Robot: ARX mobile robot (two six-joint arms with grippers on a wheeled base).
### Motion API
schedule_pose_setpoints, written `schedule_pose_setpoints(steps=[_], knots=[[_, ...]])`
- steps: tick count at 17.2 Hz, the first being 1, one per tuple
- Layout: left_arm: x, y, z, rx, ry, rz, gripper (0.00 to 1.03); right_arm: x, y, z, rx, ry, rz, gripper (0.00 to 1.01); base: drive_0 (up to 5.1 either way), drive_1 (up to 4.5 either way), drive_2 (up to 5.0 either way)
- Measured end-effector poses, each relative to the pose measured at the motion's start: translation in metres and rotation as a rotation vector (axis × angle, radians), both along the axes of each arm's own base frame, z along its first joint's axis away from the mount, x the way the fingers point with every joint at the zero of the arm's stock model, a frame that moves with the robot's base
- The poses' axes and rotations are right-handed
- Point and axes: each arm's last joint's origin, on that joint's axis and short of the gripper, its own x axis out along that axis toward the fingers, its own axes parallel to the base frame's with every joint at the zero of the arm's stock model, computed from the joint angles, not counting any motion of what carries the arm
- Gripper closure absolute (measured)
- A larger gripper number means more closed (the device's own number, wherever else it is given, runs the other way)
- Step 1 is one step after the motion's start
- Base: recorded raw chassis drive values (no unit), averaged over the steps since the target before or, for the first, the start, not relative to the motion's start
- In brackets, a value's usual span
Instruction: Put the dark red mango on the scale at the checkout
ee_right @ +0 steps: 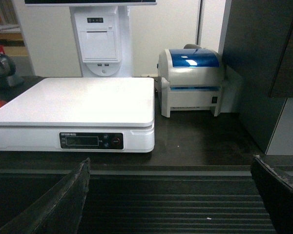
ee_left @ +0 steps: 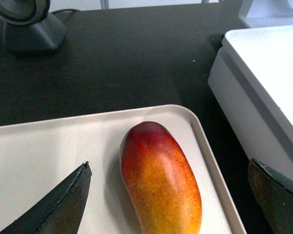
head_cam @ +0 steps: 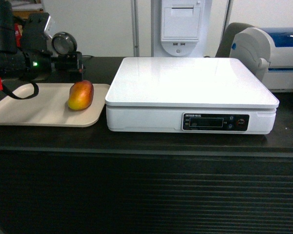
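Head view is giving you the whole layout: the dark red mango (head_cam: 81,95) is lying on its side on the beige tray (head_cam: 39,114), close to the tray's right edge, and that tray is sitting just beside the left side of the scale (head_cam: 191,95) on the checkout (head_cam: 146,185) counter. The scale's white platform is sitting bare, with its dark display panel facing you on the near side.

Your left arm (head_cam: 19,53) is hanging over the far left part of the tray, but from the head camera you can't really make out the fingers. The left wrist camera is sorting that out for you: the left gripper (ee_left: 171,200) is spread wide, with one dark fingertip (ee_left: 58,204) over the tray to the left of the mango and the other near the scale's side, and neither is touching the fruit. The mango's red end is pointing away from that camera.

The right gripper (ee_right: 171,200) is spread open too, hanging out in front of the counter's ribbed front panel, well apart from the mango and gripping nothing. Over there you're also getting the white-and-blue printer (ee_right: 193,80) sitting just right of the scale, and a round scanner (ee_right: 2,68) at the far left.
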Motion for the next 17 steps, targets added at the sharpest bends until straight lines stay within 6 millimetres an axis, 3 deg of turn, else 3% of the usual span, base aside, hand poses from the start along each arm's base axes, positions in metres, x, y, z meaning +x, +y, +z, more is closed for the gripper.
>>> schedule_pose_setpoints(steps=[9, 12, 14, 15, 17], knots=[[0.042, -0.008, -0.041, 0.131, 0.176, -0.031, 0.05, 0.0, 0.0, 0.0, 0.0, 0.0, 0.0, 0.03, 0.0, 0.0, 0.0], [0.05, -0.005, -0.061, 0.125, 0.268, -0.036, 0.05, 0.0, 0.0, 0.0, 0.0, 0.0, 0.0, 0.03, 0.0, 0.0, 0.0], [0.052, -0.005, -0.061, 0.113, 0.278, -0.047, 0.05, 0.0, 0.0, 0.0, 0.0, 0.0, 0.0, 0.03, 0.0, 0.0, 0.0], [0.052, -0.004, -0.06, 0.11, 0.28, -0.05, 0.09, 0.0, 0.0, 0.0, 0.0, 0.0, 0.0, 0.03, 0.0, 0.0, 0.0], [0.051, -0.004, -0.061, 0.106, 0.291, -0.057, 0.3, 0.0, 0.0, 0.0, 0.0, 0.0, 0.0, 0.03, 0.0, 0.0, 0.0]])
